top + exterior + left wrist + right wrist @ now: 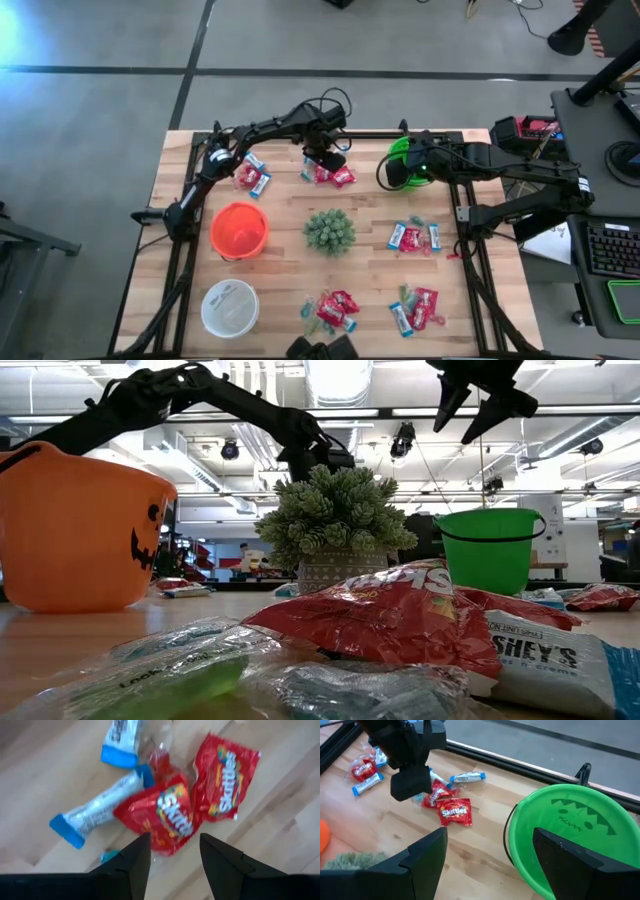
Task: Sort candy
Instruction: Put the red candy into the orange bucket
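Candy lies in several small piles on the wooden table: red Skittles packets, blue-and-white bars and tiny teal pieces. My left gripper hovers open over the far-centre pile. In the left wrist view its gripper stands above two red Skittles packets, with blue-and-white bars beside them. My right gripper is open and raised over the left rim of the green bucket. It shows high up in the low view.
An orange pumpkin bucket and a white bowl stand on the left, with a spiky green plant at the centre. Other candy piles lie at far left, right, near centre and near right.
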`<state>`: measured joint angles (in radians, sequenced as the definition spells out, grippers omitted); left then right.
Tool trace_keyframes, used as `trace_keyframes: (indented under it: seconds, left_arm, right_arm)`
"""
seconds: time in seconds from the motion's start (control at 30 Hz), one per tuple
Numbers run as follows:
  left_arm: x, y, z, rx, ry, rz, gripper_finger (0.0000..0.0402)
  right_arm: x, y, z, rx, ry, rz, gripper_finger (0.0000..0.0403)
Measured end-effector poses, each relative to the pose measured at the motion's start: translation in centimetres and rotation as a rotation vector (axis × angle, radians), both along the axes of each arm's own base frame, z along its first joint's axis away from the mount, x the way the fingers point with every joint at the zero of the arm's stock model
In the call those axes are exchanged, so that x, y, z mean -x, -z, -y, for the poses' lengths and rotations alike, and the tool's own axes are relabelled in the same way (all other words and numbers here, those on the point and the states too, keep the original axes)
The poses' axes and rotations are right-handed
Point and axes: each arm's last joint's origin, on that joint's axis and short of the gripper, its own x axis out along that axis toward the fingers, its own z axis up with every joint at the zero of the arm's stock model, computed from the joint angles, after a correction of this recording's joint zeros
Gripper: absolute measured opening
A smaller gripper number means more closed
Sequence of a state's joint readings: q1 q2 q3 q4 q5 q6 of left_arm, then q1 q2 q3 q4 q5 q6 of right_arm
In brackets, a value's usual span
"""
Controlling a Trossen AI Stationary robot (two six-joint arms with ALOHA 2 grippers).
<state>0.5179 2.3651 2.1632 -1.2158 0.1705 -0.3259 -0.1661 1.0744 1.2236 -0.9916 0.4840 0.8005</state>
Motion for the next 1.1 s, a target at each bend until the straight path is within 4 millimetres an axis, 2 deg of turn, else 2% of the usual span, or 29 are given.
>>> trace_keyframes:
  seconds: [0.23, 0.37, 0.67, 0.93, 1.1]
  left_arm:
    - [0.7, 0.1, 0.5, 0.038, 0.048, -0.072, 0.0193]
    - [0.5, 0.1, 0.5, 0.028, 0.055, -0.056, 0.0208]
    - [-0.6, 0.2, 0.2, -0.013, -0.05, 0.019, 0.021]
    - [-0.4, 0.3, 0.0, -0.064, -0.109, -0.016, 0.021]
    - [-0.3, 1.3, 0.2, -0.048, -0.122, -0.043, 0.021]
  right_arm:
    - [0.0, 0.0, -0.1, 0.003, -0.043, -0.021, 0.0286]
    - [0.0, 0.0, 0.0, 0.008, -0.051, -0.026, 0.0286]
    - [0.0, 0.0, -0.1, 0.011, -0.056, -0.03, 0.0286]
    - [-0.1, 0.1, -0.1, -0.01, -0.072, -0.026, 0.0286]
    - [-0.1, 0.1, -0.1, -0.011, -0.072, -0.026, 0.0286]
